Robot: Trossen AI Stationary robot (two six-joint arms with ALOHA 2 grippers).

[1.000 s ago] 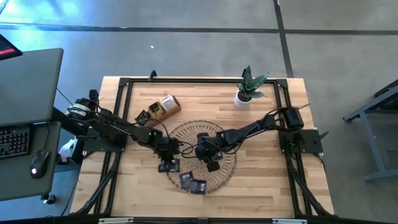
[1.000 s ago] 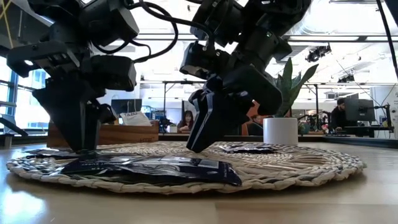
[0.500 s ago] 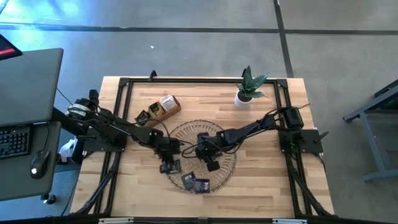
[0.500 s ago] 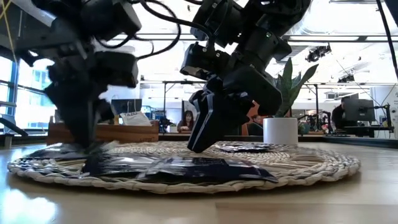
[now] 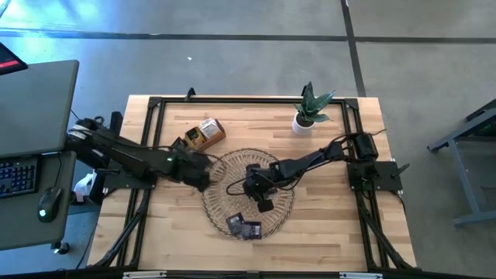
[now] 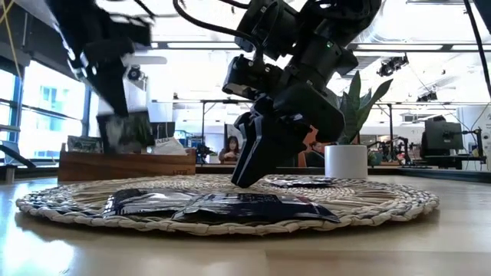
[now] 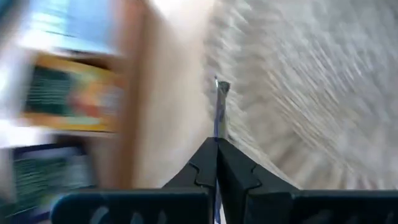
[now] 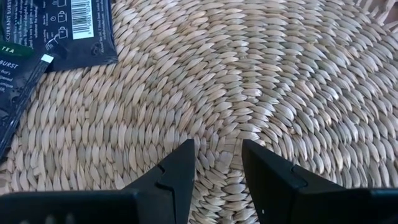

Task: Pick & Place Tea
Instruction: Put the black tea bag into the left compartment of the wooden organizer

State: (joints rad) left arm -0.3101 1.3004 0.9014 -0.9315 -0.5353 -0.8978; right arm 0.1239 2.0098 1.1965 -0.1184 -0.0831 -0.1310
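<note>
The left gripper [image 7: 217,146], left of centre in the high view between the round woven wicker tray [image 5: 284,215] and the brown wooden compartment box [image 5: 198,134], pinches a thin dark tea sachet [image 7: 220,106] edge-on, lifted clear. The right gripper [image 8: 216,163] hangs over the tray's middle, fingers parted and empty. 2 dark flat tea sachets [image 5: 242,226] lie at the tray's lower edge; one reads "BURST" [image 8: 9,62].
</note>
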